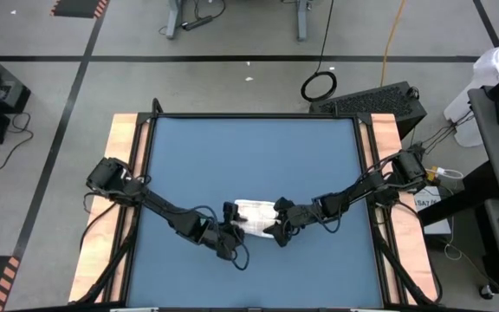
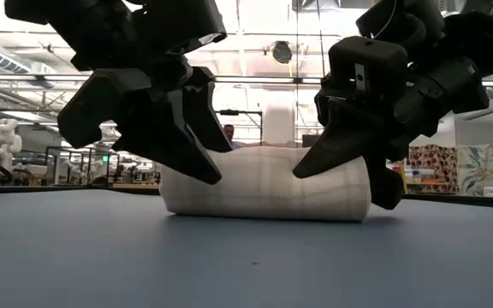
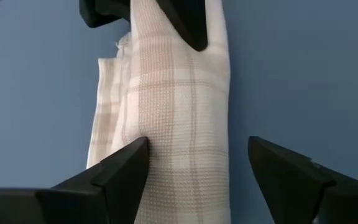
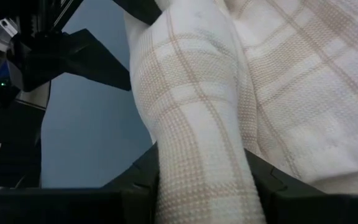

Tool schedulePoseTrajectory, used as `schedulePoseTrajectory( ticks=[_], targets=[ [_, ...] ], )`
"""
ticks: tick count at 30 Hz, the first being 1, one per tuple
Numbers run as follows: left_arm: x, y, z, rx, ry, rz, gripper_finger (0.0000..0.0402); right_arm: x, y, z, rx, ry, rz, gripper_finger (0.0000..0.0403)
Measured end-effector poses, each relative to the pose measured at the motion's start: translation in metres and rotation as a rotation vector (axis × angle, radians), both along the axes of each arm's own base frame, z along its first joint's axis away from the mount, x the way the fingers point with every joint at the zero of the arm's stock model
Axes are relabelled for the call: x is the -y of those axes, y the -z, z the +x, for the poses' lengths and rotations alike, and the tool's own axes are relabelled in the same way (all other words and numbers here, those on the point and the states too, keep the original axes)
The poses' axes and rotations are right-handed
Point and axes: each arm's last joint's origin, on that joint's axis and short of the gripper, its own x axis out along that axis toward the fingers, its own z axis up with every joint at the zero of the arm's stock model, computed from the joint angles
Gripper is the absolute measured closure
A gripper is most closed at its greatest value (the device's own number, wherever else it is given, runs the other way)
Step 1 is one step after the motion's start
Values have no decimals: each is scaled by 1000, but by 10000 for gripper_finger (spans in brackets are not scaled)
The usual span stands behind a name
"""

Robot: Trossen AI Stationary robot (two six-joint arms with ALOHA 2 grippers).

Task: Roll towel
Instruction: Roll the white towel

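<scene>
Towel [image 1: 254, 211], seen from above, lies as a short white bundle on the blue table [image 1: 249, 147], toward 6 o'clock from the table's middle, with your left gripper [image 1: 229, 232] at its 8 o'clock end and your right gripper [image 1: 281, 227] at its 4 o'clock end. From table height the towel [image 2: 268, 184] already looks like a compact, rounded log resting on the table [image 2: 246, 257], but I judge the rolling still under way, with a flat part of the towel behind the log left to roll. Your left wrist view shows a waffle-like weave crossed by faint beige plaid lines on the towel [image 3: 173, 112], a loose layered edge along one side, and your left gripper [image 3: 197, 171] spread wide, one finger [image 3: 126, 168] touching the cloth, the other clear over the table, gripping nothing. In your right wrist view the towel [image 4: 197, 124] bulges in soft rounded folds, thin and pliant, and your right gripper [image 4: 207, 186] is clamped on one fold, its fingers [image 4: 138, 177] pressed against it on both sides.
</scene>
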Motion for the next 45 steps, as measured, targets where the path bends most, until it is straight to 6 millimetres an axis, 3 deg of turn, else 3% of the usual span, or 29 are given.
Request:
schedulePoseTrajectory(
  ticks=[6, 16, 25, 31, 38, 41, 45],
  targets=[
    [-8, 0, 4, -4, -7, -25, 116, 0, 0, 0, 0, -2, 1, 278],
    [-25, 4, 12, -42, 8, -60, 23, 0, 0, 0, -1, 1, 5, 277],
    [-38, 15, 21, -47, -30, -15, 52, 0, 0, 0, -11, 15, 18, 277],
    [-20, -5, 7, -22, 12, -23, 74, 0, 1, -1, -21, 20, 24, 277],
    [-17, -14, 0, -26, -2, -45, 26, 0, 1, -1, -21, 18, 24, 277],
    [-24, -8, 6, -31, -17, -31, 6, 0, 1, -1, -21, 17, 23, 277],
    [-35, 4, 10, -88, -17, -52, 9, 0, 1, -1, -21, 17, 22, 277]
  ],
)
